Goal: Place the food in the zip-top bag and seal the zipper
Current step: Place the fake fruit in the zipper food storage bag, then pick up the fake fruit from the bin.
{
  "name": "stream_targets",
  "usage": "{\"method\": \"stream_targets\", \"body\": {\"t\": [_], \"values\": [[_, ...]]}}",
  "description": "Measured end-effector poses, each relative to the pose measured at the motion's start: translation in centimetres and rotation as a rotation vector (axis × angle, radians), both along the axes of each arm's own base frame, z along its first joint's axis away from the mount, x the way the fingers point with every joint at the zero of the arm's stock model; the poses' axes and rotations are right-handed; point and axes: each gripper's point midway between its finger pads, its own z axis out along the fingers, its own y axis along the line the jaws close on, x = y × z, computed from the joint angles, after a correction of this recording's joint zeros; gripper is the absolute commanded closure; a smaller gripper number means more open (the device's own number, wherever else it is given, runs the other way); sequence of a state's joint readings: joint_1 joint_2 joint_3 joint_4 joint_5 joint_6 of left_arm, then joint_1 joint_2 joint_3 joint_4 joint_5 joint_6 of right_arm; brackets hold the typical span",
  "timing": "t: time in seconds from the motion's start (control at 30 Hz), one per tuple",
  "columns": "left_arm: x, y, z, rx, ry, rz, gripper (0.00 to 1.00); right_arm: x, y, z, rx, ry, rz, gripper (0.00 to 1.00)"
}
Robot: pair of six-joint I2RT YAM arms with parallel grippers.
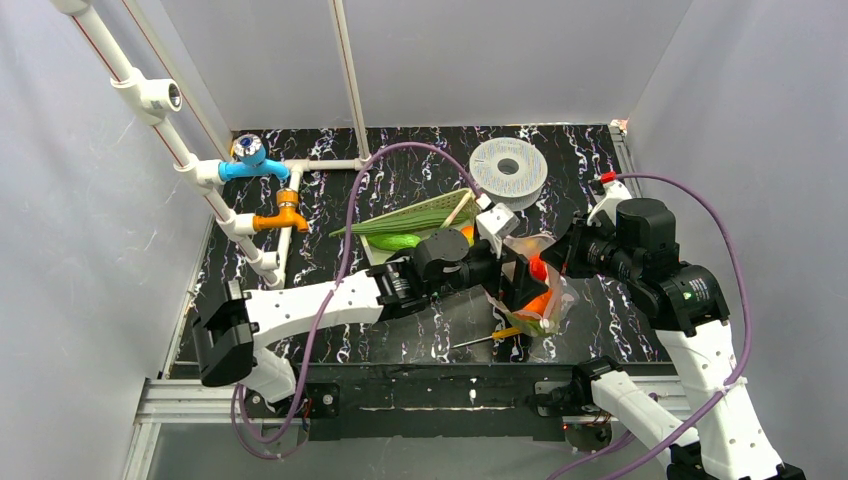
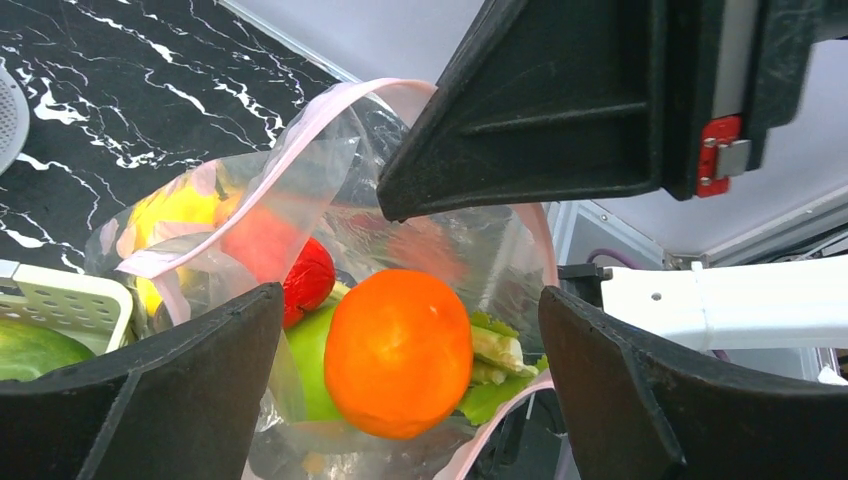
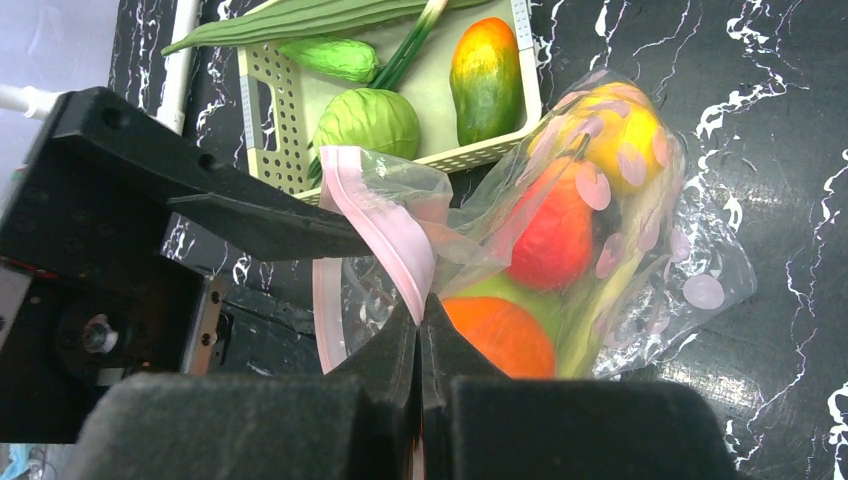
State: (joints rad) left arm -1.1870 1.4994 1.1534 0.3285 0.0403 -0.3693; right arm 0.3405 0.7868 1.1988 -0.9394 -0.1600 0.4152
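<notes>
Here, marbled table (image 1: pixel 400 180), grey walls (image 1: pixel 500 60) — left hand (image 2: pixel 410 293) agape, empty; right hand (image 3: pixel 422 305) pinching zipper (image 3: pixel 385 235).

My bench (image 1: pixel 400 170) is black with white marbling. At its far side, toward my right, a grey round spool (image 1: pixel 508 168) lies flat. A pale-green slatted basket (image 3: pixel 262 100) sits near the middle. On my left a white pipe frame (image 1: pixel 150 95) slants upward, carrying a blue tap (image 1: pixel 250 160) and an orange tap (image 1: pixel 283 215). Pale walls (image 1: pixel 450 60) enclose everything.
</notes>
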Motion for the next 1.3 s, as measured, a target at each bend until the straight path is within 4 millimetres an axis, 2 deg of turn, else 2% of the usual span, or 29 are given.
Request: {"method": "stream_targets", "body": {"t": [0.17,0.33,0.43,0.53,0.67,0.87,0.97,1.07,1.3], "values": [[-0.5,2.4,1.6,-0.013,-0.032,0.017,0.02,0.0,0.0,0.0,0.000,0.000,0.000,0.99],[-1.0,6.5,4.1,-0.029,-0.100,0.061,0.02,0.0,0.0,0.0,-0.002,-0.001,0.001,0.99],[-0.7,9.1,5.2,-0.030,-0.142,0.119,0.02,0.0,-0.1,0.0,-0.005,-0.003,-0.001,0.99],[0.2,10.7,5.1,-0.002,-0.147,0.188,0.02,0.1,-0.2,0.0,-0.011,-0.008,-0.003,0.99],[2.8,12.1,3.0,0.107,-0.080,0.312,0.02,0.2,-0.4,-0.1,-0.022,-0.014,-0.010,0.99],[7.3,14.6,-2.4,0.244,0.087,0.492,0.02,0.2,-0.5,-0.1,-0.029,-0.017,-0.010,0.99],[9.0,15.5,-4.0,0.264,0.149,0.553,0.02,0.2,-0.5,-0.1,-0.029,-0.018,-0.010,0.99],[10.1,15.5,-5.2,0.275,0.196,0.580,0.03,0.2,-0.5,-0.1,-0.030,-0.016,-0.010,0.99],[13.4,14.1,-8.3,0.271,0.350,0.626,0.12,0.2,-0.5,-0.1,-0.028,-0.019,-0.010,0.99]]}}
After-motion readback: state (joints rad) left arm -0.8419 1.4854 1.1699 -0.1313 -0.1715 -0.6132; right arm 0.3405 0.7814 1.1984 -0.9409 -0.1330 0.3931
